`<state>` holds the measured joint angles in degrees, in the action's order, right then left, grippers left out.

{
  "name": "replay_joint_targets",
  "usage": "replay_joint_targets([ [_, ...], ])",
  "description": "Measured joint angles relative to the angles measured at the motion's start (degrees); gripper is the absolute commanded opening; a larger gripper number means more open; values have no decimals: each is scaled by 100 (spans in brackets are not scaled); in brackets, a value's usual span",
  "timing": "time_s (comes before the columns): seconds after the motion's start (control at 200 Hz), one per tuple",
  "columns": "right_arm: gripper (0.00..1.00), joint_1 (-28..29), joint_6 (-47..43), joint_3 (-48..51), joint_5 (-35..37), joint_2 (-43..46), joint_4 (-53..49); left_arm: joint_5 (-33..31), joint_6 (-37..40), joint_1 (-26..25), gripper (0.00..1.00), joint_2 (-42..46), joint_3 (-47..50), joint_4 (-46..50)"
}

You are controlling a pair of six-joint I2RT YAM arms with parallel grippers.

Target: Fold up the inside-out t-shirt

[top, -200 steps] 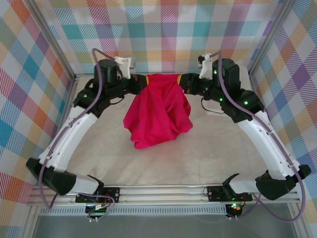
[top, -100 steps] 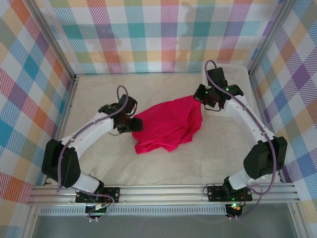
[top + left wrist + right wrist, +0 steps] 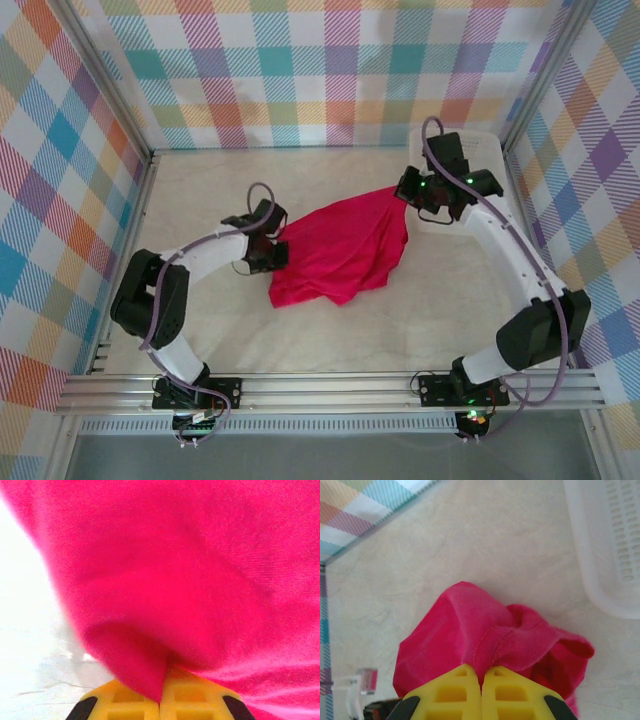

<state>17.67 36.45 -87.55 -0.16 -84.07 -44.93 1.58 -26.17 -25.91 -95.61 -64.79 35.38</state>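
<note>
The crimson inside-out t-shirt (image 3: 340, 250) lies bunched and partly spread in the middle of the table, stretched between both arms. My left gripper (image 3: 276, 252) holds its left edge; in the left wrist view the yellow fingers (image 3: 125, 702) are shut with a fold of red cloth (image 3: 190, 580) pinched between them. My right gripper (image 3: 408, 196) holds the shirt's upper right corner; in the right wrist view its yellow fingers (image 3: 512, 695) are shut on a stitched hem of the shirt (image 3: 490, 635). The white tag is hidden.
A white lattice basket (image 3: 490, 150) stands at the back right, right behind the right arm, and its rim (image 3: 600, 555) lies close to the held hem. Plaid walls enclose the pale table (image 3: 400, 320). Free tabletop lies in front of the shirt.
The shirt came down from hanging in the air to lying on the table. The left gripper opened and shut again on the left edge. The right arm moved down.
</note>
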Motion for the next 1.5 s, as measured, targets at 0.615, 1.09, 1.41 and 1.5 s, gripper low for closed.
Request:
replay_joint_targets([
  [0.615,0,-203,-431,-1360,-240,986,-883,-1506,492,708,0,2962,-3073,1300],
  [1.09,0,-229,-374,-903,-369,1211,-503,-1462,1169,710,0,1993,-3716,1558],
  [1.41,60,-234,186,1366,-968,-568,616,-2282,1174,463,56,-511,-2949,1797],
  [1.5,63,-177,223,1491,-1049,-656,634,-2531,1161,-42,56,-437,-2776,1845],
])
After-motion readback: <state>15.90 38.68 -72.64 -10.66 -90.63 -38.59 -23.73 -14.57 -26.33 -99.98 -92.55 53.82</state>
